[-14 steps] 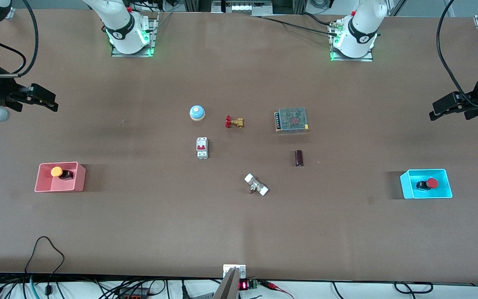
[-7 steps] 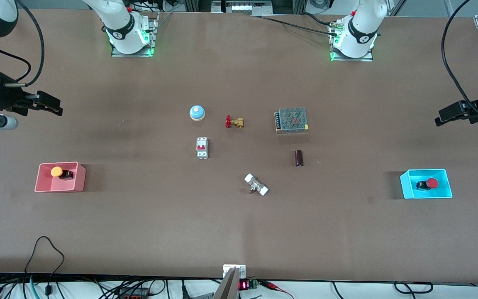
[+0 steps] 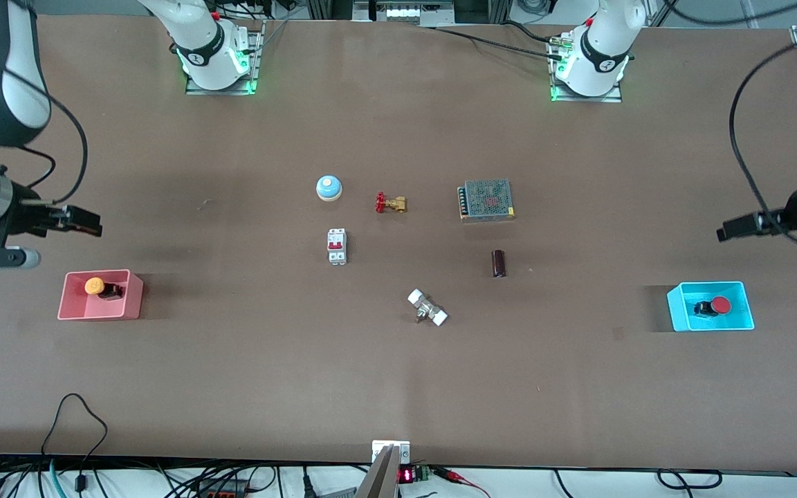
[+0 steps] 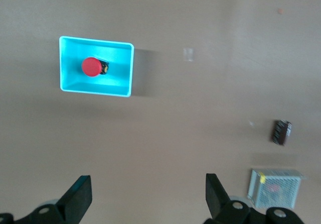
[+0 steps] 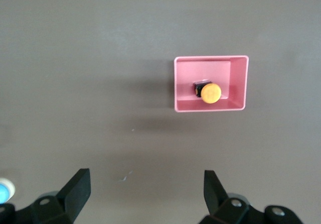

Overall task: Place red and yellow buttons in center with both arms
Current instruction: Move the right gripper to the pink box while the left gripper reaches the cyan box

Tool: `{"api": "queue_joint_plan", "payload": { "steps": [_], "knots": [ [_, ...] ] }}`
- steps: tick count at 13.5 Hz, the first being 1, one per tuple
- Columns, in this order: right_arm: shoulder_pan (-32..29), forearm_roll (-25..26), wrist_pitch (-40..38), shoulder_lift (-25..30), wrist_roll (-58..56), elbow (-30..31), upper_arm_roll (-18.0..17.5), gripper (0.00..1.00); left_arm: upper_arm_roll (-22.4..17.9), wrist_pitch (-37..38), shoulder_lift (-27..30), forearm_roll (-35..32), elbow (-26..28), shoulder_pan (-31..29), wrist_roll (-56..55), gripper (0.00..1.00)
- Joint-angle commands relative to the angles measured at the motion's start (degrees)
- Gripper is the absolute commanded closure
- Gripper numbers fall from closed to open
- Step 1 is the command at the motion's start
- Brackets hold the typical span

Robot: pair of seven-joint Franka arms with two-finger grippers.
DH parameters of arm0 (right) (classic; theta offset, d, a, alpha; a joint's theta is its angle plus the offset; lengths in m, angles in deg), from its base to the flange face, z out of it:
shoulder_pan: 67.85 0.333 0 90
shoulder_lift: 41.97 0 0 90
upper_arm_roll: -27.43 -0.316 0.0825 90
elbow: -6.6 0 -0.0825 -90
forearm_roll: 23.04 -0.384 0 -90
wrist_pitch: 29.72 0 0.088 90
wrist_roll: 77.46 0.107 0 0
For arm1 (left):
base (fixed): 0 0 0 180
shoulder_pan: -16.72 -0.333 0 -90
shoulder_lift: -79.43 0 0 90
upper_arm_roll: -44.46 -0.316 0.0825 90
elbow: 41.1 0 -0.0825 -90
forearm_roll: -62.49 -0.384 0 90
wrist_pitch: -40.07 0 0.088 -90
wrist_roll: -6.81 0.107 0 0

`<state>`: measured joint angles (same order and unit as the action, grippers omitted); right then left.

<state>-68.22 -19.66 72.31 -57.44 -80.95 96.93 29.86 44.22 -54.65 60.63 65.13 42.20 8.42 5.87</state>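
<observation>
Red button [image 3: 720, 304]: red cap, black body
Yellow button [image 3: 95, 285]: orange-yellow cap, black body
Bins: cyan bin [image 3: 744, 319], pink bin [image 3: 131, 299]
Tabletop [image 3: 398, 387]: matte brown, plain
Bell [image 3: 328, 187]: blue with a white base
Valve [image 3: 391, 203]: brass, red handle
Breaker [image 3: 336, 245]: white (red switch)
Cylinder [image 3: 499, 263]: dark maroon

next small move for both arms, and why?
Probably bring each gripper over its bin and lower it: the right gripper, open, is short of the pink bin with the yellow button; the left gripper, open, short of the cyan bin with the red button.
</observation>
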Motion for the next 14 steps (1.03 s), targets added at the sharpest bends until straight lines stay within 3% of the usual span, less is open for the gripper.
{"api": "queue_joint_plan", "payload": {
  "steps": [1,6,9,14],
  "knots": [
    [-2.09,1.71,7.1,-2.01,-3.52,2.02,-0.4,0.0,-0.12,-4.31,-6.32,-1.14,-3.93,-2.16,2.87,0.0],
    [-5.08,1.62,21.08,-5.44,-9.25,7.3,-0.32,0.0,-0.2,-17.93,-15.46,-0.62,-4.63,-5.41,8.5,0.0],
    [-6.4,1.1,27.07,-6.49,-12.31,10.21,-0.32,0.0,-0.38,-19.1,-20.82,-1.06,-8.93,-6.55,10.08,0.0],
    [-7.9,0.66,31.3,-10.09,-13.12,10.3,-0.4,0.0,-1.96,-19.19,-23.12,-1.24,-10.44,-6.55,13.25,0.0]
  ]
}}
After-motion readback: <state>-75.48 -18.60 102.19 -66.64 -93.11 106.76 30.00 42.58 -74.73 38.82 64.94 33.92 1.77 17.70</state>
